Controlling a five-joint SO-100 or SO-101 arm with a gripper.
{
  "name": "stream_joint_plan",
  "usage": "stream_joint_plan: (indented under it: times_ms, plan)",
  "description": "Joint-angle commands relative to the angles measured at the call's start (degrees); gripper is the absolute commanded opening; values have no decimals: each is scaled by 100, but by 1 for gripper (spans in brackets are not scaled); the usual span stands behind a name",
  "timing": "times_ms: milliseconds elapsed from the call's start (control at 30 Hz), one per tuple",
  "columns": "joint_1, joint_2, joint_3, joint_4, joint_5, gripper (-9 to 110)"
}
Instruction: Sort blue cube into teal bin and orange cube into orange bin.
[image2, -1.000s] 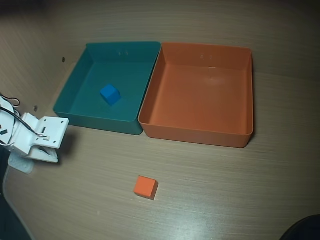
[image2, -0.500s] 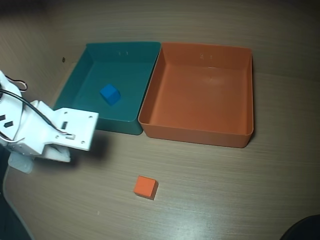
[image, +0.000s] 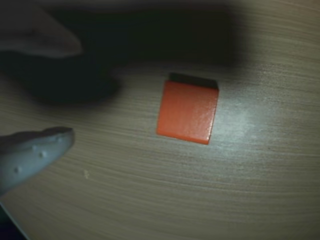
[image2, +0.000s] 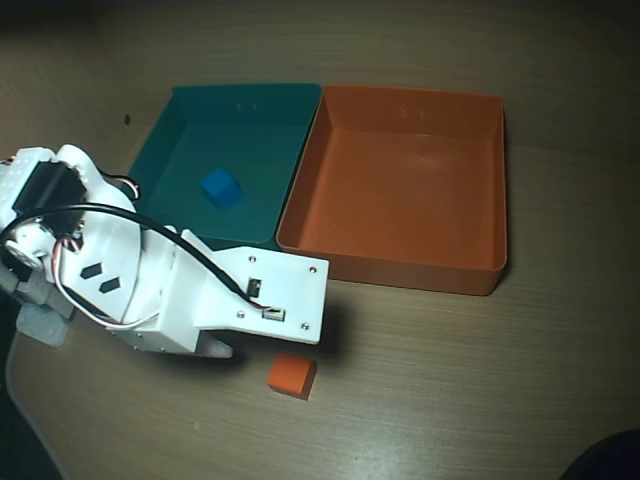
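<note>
While parted jaws (image: 62, 92) hover empty, orange cube (image: 188, 111) on bare table (image: 240, 190), all edges free.

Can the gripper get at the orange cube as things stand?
Probably yes. The orange cube sits alone on bare table, outside both bins, with nothing beside it. In the wrist view the cube lies just past the open gripper, with no obstacle between.

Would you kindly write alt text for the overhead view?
A white arm reaches over a wooden table toward an orange cube lying loose. Behind sit a teal bin holding a blue cube and an empty orange bin.
</note>
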Motion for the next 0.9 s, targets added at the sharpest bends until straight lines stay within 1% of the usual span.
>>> stream_joint_plan:
  times_ms: [0,200,533,867]
  plan:
    - [62,-193,-721,-62,-9,27]
    - [88,-967,-1477,-62,-26,33]
    - [378,-2294,-2628,-62,-114,33]
    - [369,-3217,-3059,-62,-114,33]
